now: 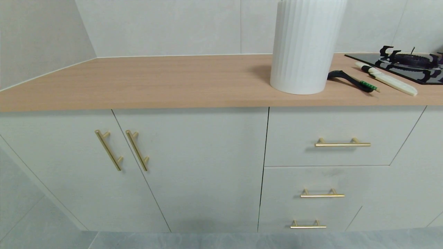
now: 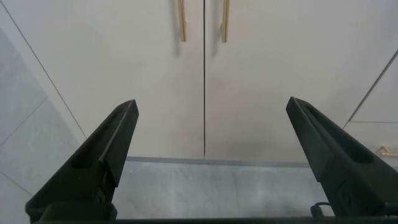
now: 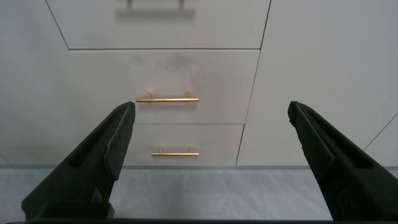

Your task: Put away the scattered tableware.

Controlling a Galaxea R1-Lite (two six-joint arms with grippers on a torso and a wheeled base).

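Head view: three pieces of tableware are seen on the wooden table point(image 1: 155, 83), at its right end, between a tall white ribbed container point(image 1: 306, 45) and a black stove point(image 1: 408, 62). A black utensil point(image 1: 350, 81) is laid just beside the container's foot, with its rounded head toward it and its slim handle running off to the right. A thin green-striped stick point(image 1: 369, 86) is touching or crossing the end of that handle; which cannot be told. A pale knife-like utensil point(image 1: 389, 79), cream with a dark band near one end, is laid just beside the stove's edge. All three are judged light, stiff and smooth. They lie flat, so slipping is likely. Each is best pinched across the handle at mid-length, the pale one at its banded end, away from what may be a blade. Below the table, cabinet doors point(image 1: 193, 166) and drawers point(image 1: 332, 135) with gold handles point(image 1: 342, 143) are closed.

Left wrist view: the left pincer point(image 2: 211, 107) is released, jaws wide apart and empty. It is held low before the cabinet doors, well apart from the tableware.

Right wrist view: the right pincer point(image 3: 211, 109) is likewise released and empty, held low before the lower drawers.
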